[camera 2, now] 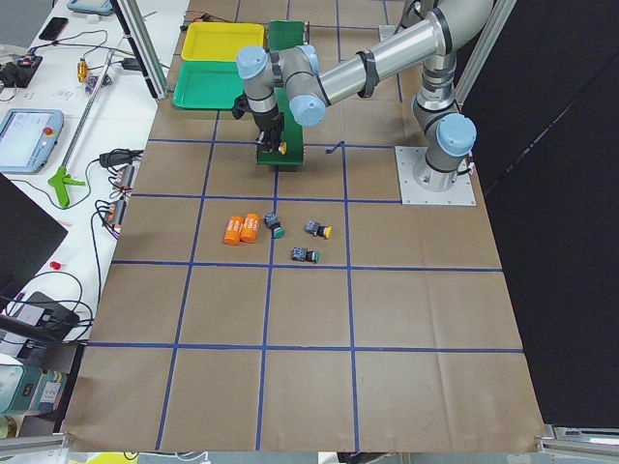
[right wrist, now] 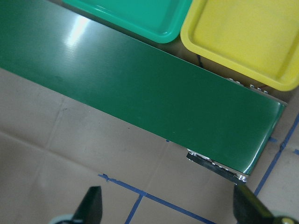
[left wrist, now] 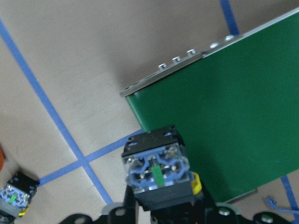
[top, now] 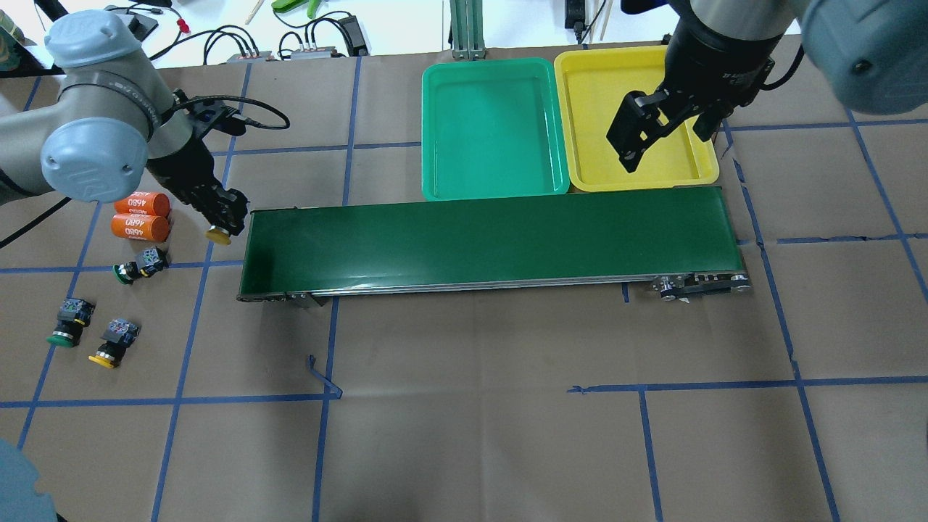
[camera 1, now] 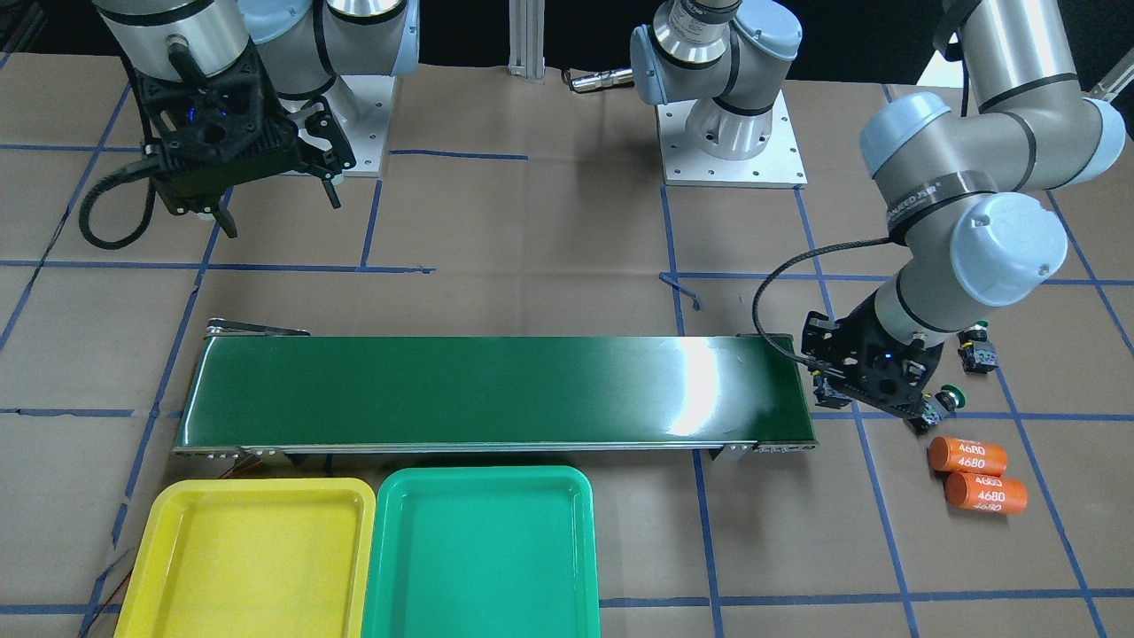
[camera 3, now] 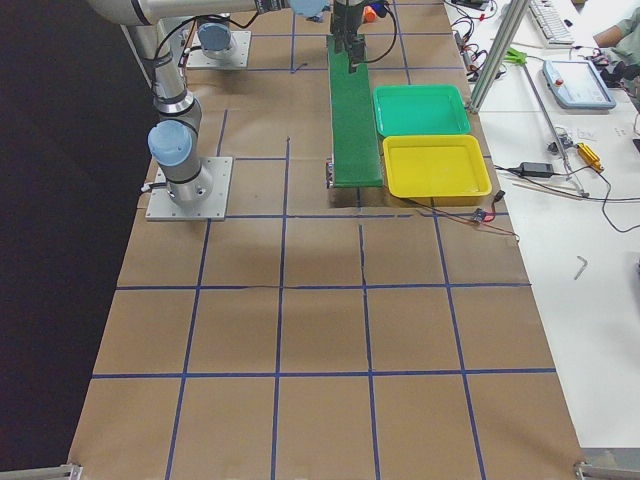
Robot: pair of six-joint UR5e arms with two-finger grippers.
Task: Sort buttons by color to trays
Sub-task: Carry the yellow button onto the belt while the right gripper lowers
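My left gripper (top: pixel 221 221) is shut on a yellow button (top: pixel 217 233), held at the left end of the dark-green conveyor belt (top: pixel 486 243). The left wrist view shows the button's black-and-grey body (left wrist: pixel 156 172) between the fingers, beside the belt's corner. Two green buttons (top: pixel 138 268) (top: pixel 69 322) and a second yellow button (top: pixel 114 342) lie on the table to the left. The green tray (top: pixel 493 130) and the yellow tray (top: pixel 689 167) sit side by side behind the belt, both empty. My right gripper (top: pixel 656 138) is open and empty high above the belt's right part.
Two orange cylinders printed "4680" (top: pixel 141 215) lie just left of my left gripper. The belt's metal frame (top: pixel 699 284) sticks out at its right end. Blue tape lines grid the brown paper table.
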